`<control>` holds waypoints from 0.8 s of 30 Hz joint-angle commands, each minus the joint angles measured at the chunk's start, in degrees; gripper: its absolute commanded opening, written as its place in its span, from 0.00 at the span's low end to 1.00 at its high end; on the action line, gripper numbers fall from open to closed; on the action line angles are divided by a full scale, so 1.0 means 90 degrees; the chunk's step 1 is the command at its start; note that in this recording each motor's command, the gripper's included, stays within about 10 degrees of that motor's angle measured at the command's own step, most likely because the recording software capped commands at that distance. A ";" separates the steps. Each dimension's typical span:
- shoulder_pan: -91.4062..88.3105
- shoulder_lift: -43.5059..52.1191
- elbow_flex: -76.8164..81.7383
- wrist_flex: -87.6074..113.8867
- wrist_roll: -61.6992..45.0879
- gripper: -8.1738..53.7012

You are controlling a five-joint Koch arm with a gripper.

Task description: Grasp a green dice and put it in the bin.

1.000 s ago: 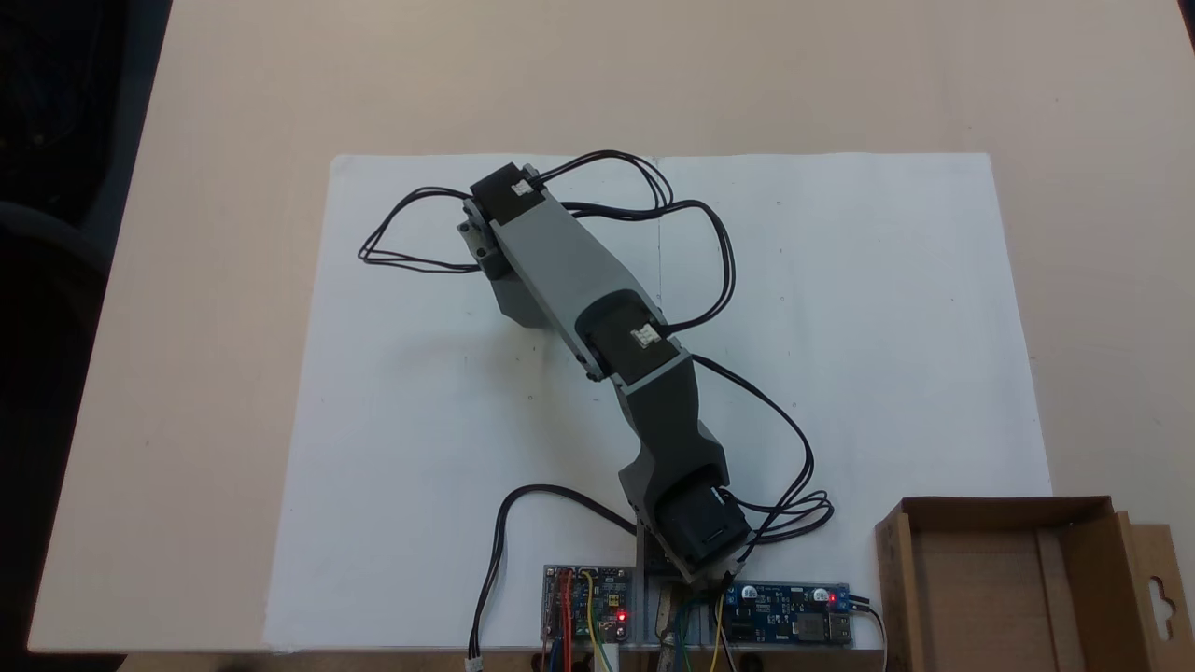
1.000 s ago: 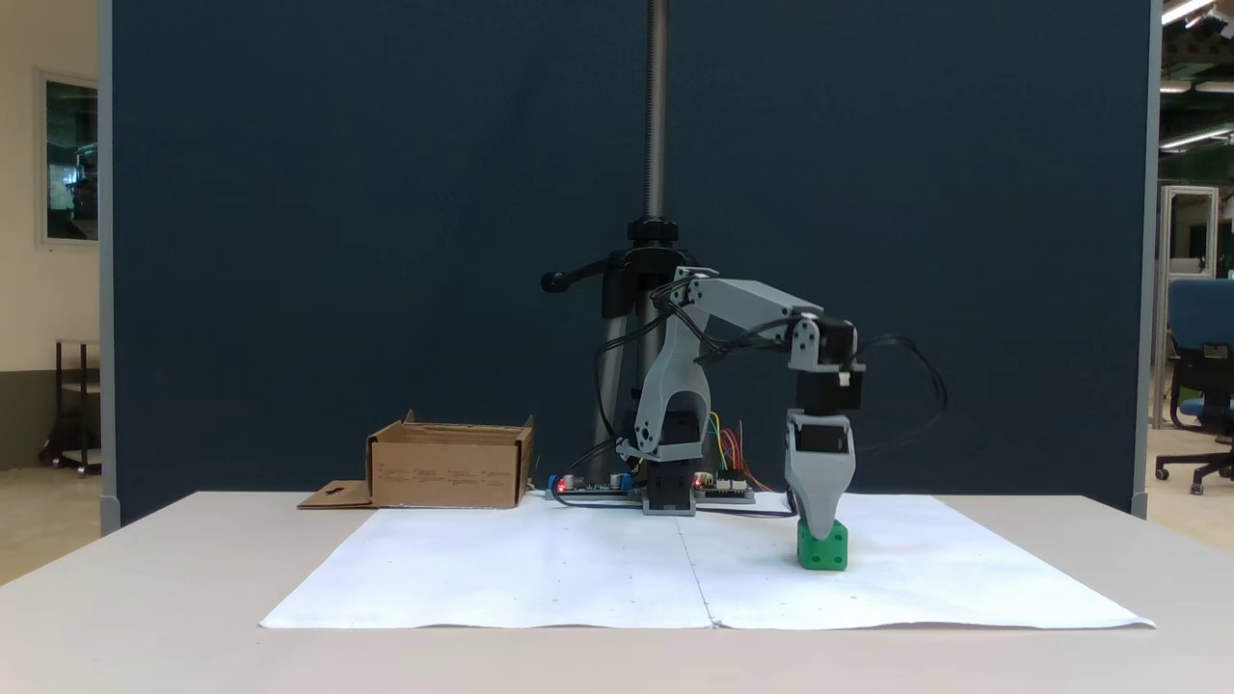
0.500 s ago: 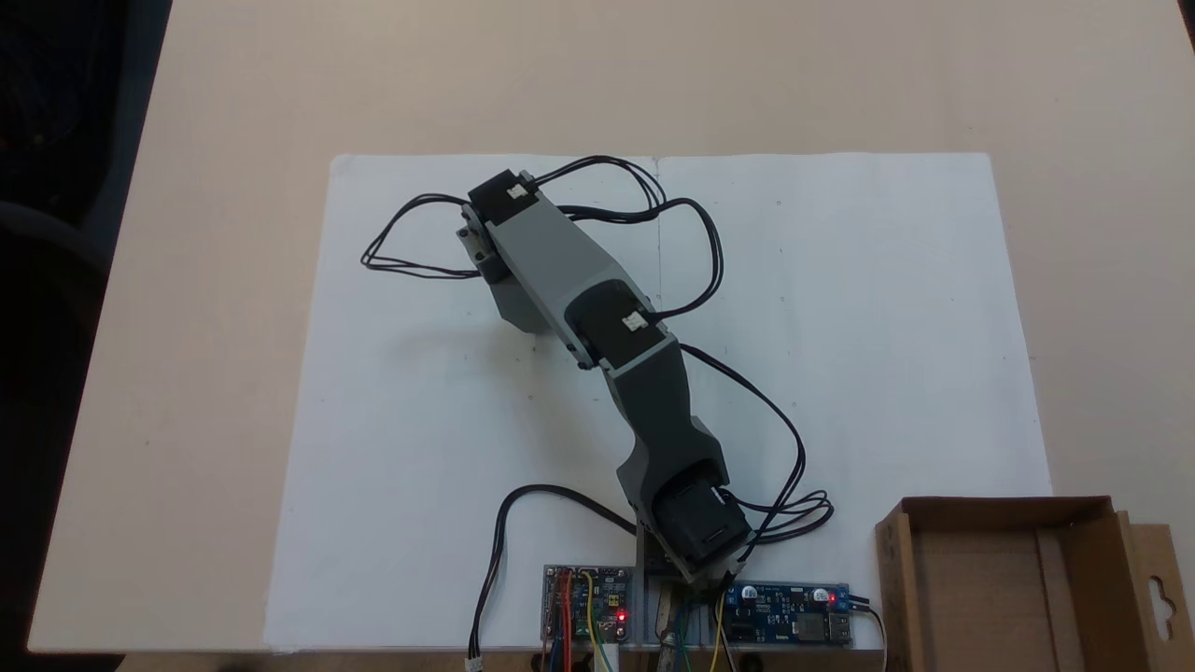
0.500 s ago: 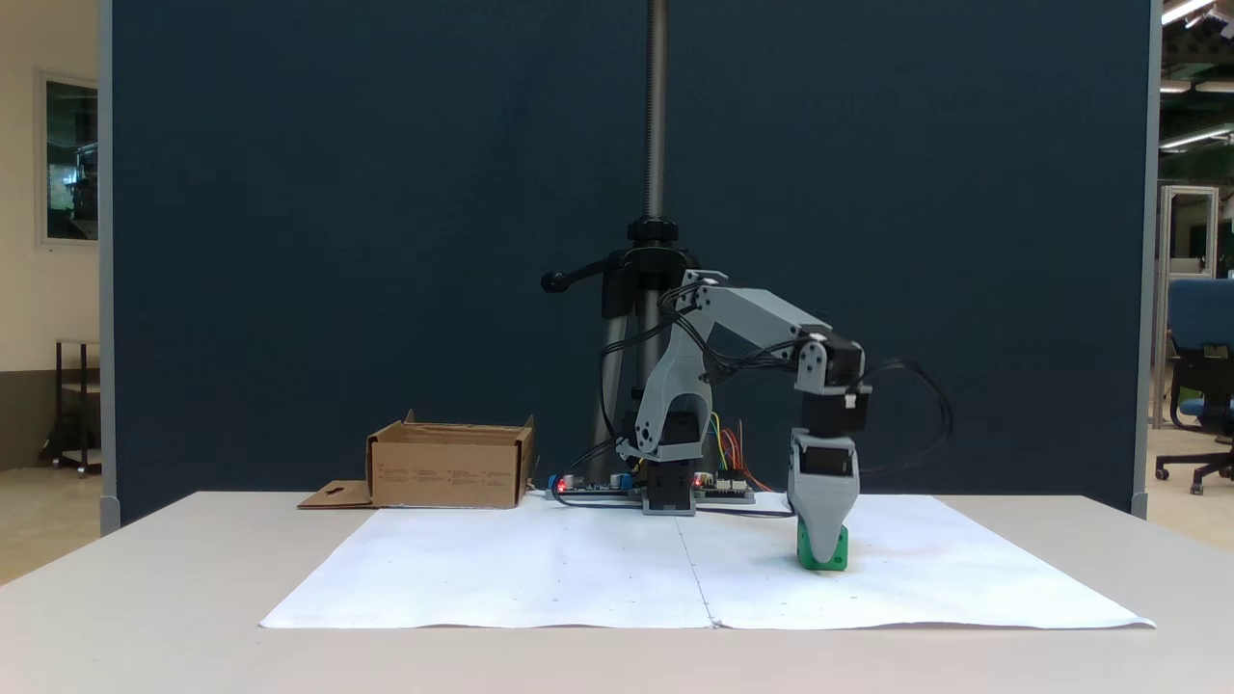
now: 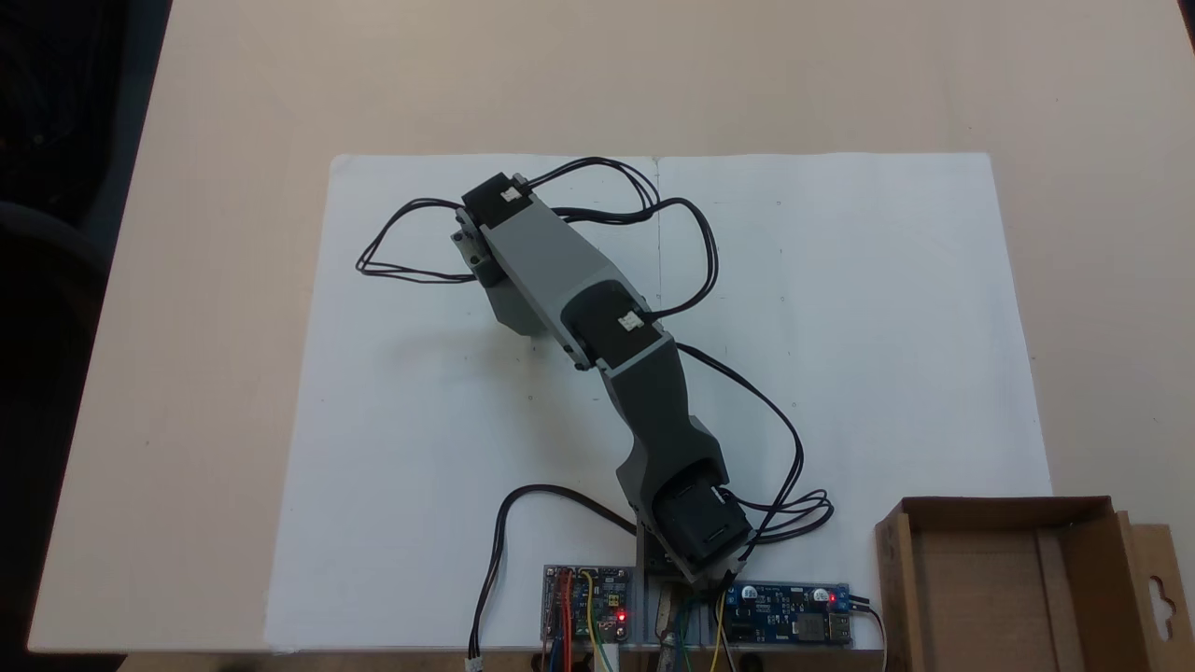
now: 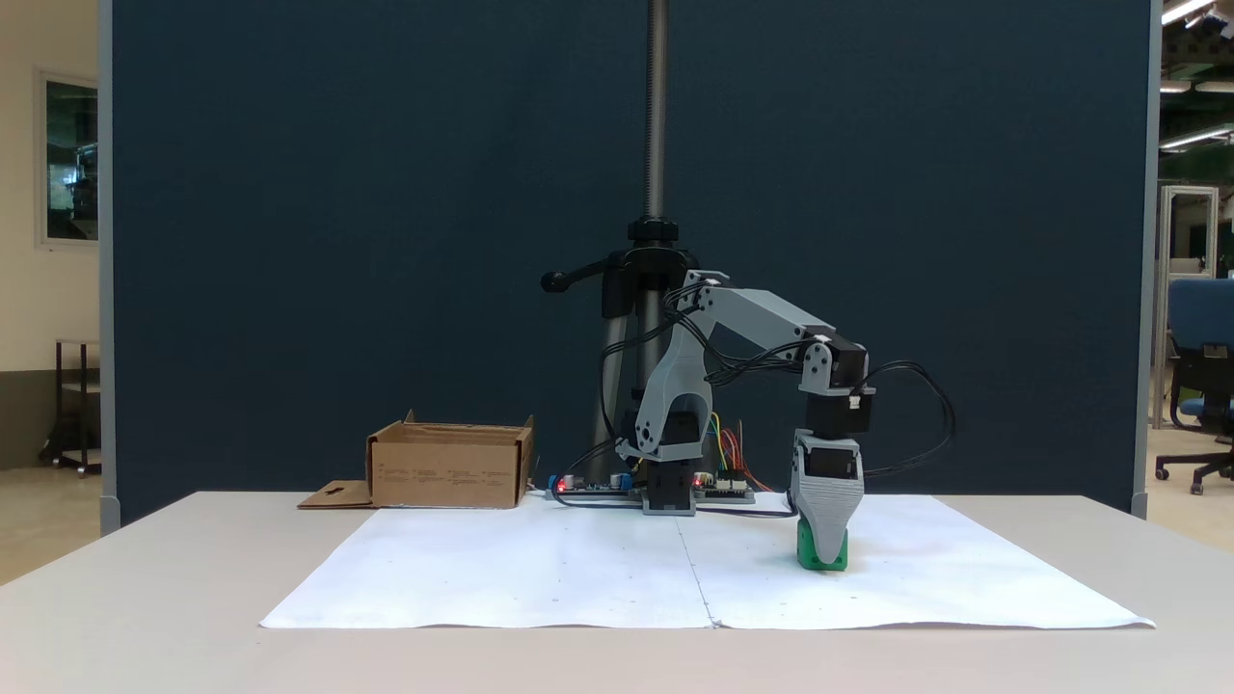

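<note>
The jaws point straight down over the green dice (image 6: 822,552), hiding its middle; whether they clench it cannot be told. The dice sits on the white paper (image 6: 540,578), the bin (image 6: 448,469) well apart on the bench (image 6: 145,598).

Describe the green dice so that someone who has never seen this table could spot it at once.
Start at the white paper sheet spread over the table, in the fixed view from the front. Follow the grey arm down to its gripper, on the right half of the sheet. The green dice sits on the paper right at the gripper's tip, partly behind it: a small cube, the one bright green thing there.
</note>
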 commanded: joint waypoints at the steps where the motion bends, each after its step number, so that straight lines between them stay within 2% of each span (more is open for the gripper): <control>1: -0.0068 0.0146 -0.0254 -0.0137 0.0547 0.75; 24: 0.0088 0.0049 -0.0176 -0.0146 0.0537 0.75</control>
